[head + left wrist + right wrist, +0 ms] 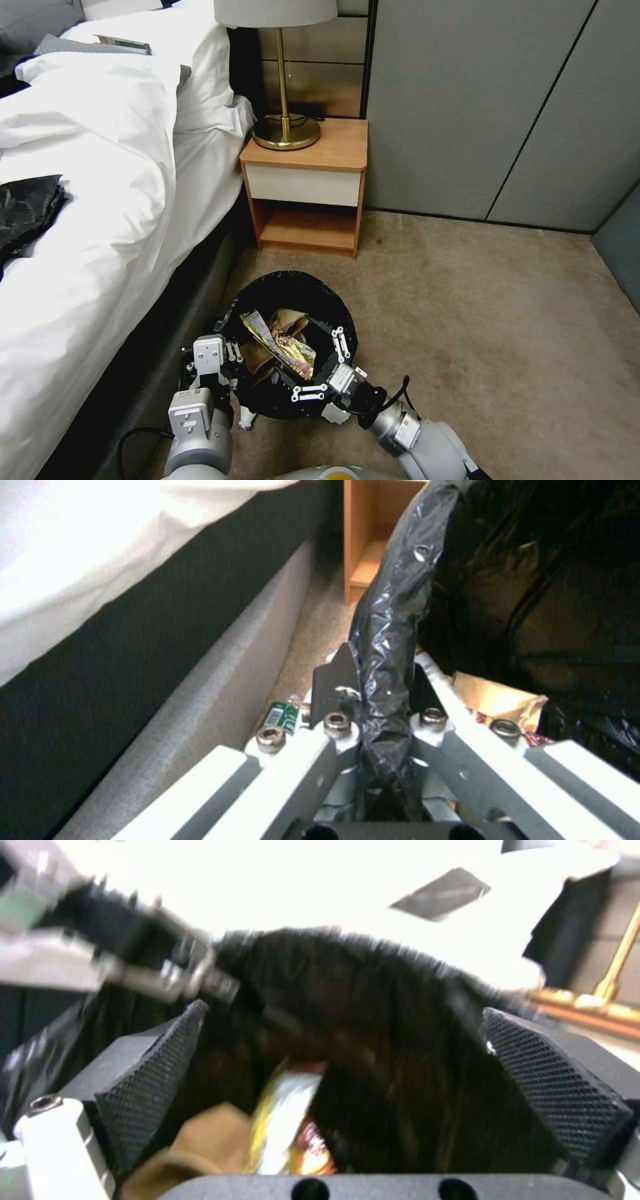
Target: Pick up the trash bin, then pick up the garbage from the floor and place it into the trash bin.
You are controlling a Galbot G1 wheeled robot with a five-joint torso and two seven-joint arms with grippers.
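Your trash bin (293,293) sits low in front of you, over the beige carpet floor (480,320), between the bed (100,200) on your left and open carpet on your right. Its black liner (393,630) is folded over the rim. Whether the bin rests on the carpet or hangs just above it, you cannot tell.

Your left tool (230,357) is closed narrow on the bin's near-left rim, with liner pinched between its fingers (333,680). Your right tool (325,360) hovers over the bin's near-right rim, spread wide and holding nothing; its mesh pads (153,1075) stand well apart above the opening.

Inside the bin lie a yellow snack wrapper (277,340) and a brown card scrap (290,323). A small green-labelled bottle (283,715) lies on the carpet just beside the bed's grey base (220,690), close to your left tool.

Beyond the bin stands a wooden nightstand (307,193) with 1 white drawer and an open shelf, carrying a brass lamp (285,100). Grey wall panels (480,107) close off the room behind. A black plastic sheet (27,210) lies on the white bedding.
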